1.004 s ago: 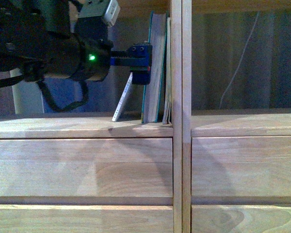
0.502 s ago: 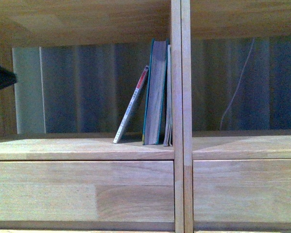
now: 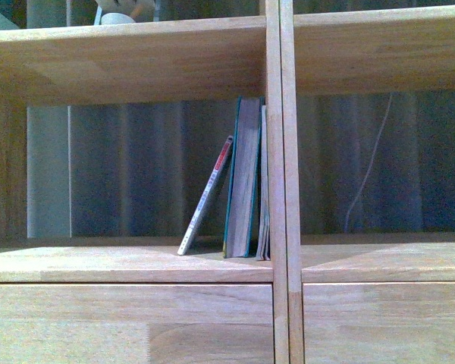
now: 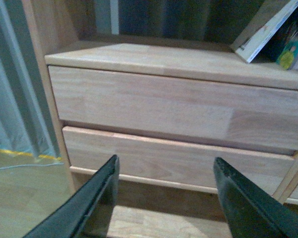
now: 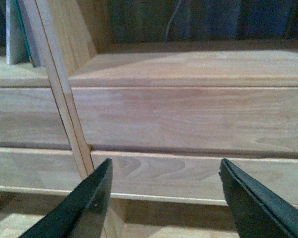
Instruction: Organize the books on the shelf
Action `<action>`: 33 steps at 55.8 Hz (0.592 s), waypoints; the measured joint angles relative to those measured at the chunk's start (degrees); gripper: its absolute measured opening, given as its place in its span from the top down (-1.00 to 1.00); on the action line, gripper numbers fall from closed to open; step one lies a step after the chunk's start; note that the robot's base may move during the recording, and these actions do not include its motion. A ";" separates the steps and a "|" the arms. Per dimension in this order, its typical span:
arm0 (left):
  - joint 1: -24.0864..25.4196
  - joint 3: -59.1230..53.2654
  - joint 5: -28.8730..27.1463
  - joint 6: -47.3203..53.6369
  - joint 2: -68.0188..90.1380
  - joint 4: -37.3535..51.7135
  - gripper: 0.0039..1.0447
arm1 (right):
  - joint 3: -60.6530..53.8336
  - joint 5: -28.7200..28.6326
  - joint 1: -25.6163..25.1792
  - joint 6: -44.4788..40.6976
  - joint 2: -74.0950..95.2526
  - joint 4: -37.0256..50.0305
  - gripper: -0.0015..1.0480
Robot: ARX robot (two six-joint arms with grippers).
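Note:
Three books stand in the shelf's (image 3: pixel 136 262) left compartment, by the central divider (image 3: pixel 280 174). The thin white paperback (image 3: pixel 206 196) with a red-and-white spine leans against the teal book (image 3: pixel 243 178), which stands upright. A slim grey booklet (image 3: pixel 263 182) is pressed to the divider. Neither arm shows in the front view. My left gripper (image 4: pixel 164 171) is open and empty, low before the drawer fronts (image 4: pixel 164 106), with the paperback (image 4: pixel 265 27) far above it. My right gripper (image 5: pixel 164 173) is open and empty before the right-hand drawers (image 5: pixel 188 116); book edges (image 5: pixel 15 34) show beyond the divider.
An upper shelf board (image 3: pixel 136 57) roofs the compartments. A white cable (image 3: pixel 368 167) hangs behind the right compartment. The shelf's left side wall (image 4: pixel 42 79) stands by a curtain and wooden floor (image 4: pixel 20 188). A pale object (image 3: pixel 121 11) sits on the upper board.
The left arm, which was at the books a second ago, has gone out of the front view. The front view has tilted upward, showing the upper board and less of the drawers.

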 joint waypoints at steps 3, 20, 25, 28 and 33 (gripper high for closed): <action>-0.15 -2.01 0.13 0.39 -1.31 0.66 0.19 | -2.03 4.22 3.30 -0.33 -1.40 0.17 0.08; -0.28 -9.20 0.04 0.85 -6.86 2.38 0.96 | -9.11 5.22 5.75 -1.38 -7.76 0.92 0.94; -0.28 -10.62 0.00 0.85 -8.15 2.40 0.95 | -10.34 5.20 5.75 -1.38 -9.33 0.85 0.94; -0.28 -11.41 0.00 0.85 -8.94 2.40 0.95 | -11.06 5.22 5.75 -1.38 -10.32 0.74 0.94; -0.28 -12.00 -0.02 0.85 -11.30 0.68 0.95 | -12.04 5.22 5.75 -1.38 -11.78 0.26 0.94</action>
